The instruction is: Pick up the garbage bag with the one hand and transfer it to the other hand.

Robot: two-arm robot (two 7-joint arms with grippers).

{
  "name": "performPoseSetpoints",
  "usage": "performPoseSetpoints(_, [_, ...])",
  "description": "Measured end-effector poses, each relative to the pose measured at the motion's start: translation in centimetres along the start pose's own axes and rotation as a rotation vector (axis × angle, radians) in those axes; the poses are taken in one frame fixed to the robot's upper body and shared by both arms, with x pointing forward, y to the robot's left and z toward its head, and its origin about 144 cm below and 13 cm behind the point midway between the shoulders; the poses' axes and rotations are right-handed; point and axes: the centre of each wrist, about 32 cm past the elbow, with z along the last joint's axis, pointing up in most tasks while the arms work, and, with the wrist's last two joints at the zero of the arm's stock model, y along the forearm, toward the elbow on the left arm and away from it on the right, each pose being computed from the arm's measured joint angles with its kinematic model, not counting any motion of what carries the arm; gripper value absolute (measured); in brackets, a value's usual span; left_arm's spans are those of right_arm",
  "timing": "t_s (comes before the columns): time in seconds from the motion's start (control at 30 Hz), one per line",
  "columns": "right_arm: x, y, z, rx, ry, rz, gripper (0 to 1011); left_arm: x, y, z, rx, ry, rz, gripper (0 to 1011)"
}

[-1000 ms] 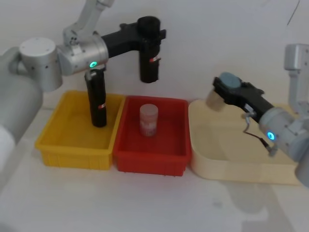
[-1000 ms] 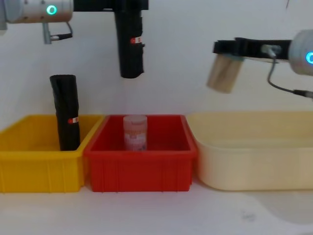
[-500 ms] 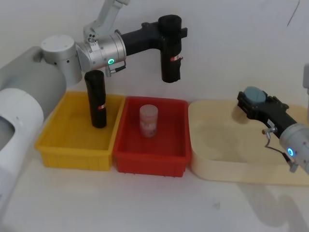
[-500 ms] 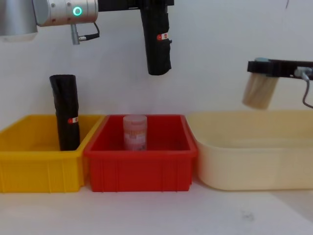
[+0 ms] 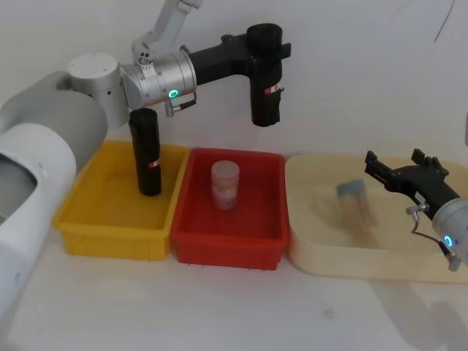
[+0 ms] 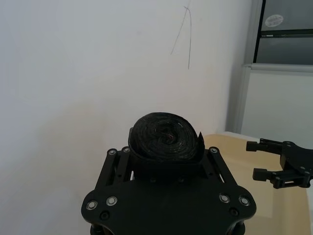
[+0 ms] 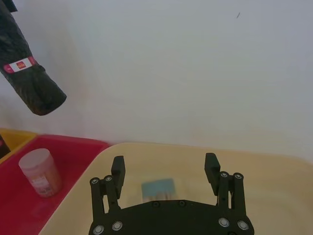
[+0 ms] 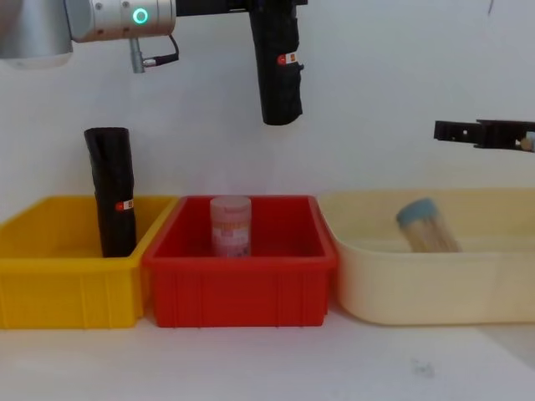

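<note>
Head looks down, chest level, sharing red bin (image 5: 227, 250)

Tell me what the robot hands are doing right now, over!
Left gripper shut on garbage bag, high over red bin. Right gripper open over cream tub. Nothing between them.

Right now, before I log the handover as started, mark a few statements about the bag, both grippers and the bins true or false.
1. The left gripper holds the garbage bag in the air, clear of the bins. True.
2. The right gripper is shut on a bag. False: it is open and empty, over the cream tub.
3. A second black roll stands upright in the yellow bin. True.
4. The red bin holds nothing. False: a pinkish jar stands in it.
</note>
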Motion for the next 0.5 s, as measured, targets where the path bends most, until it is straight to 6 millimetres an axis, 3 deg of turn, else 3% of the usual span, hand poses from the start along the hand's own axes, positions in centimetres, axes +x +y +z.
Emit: performPoseSetpoints(0.5, [-0.75, -0.36, -0.38, 0.017, -0.017, 0.038, 1001, 0.00, -0.14, 0.08, -0.002, -0.001, -0.008, 504])
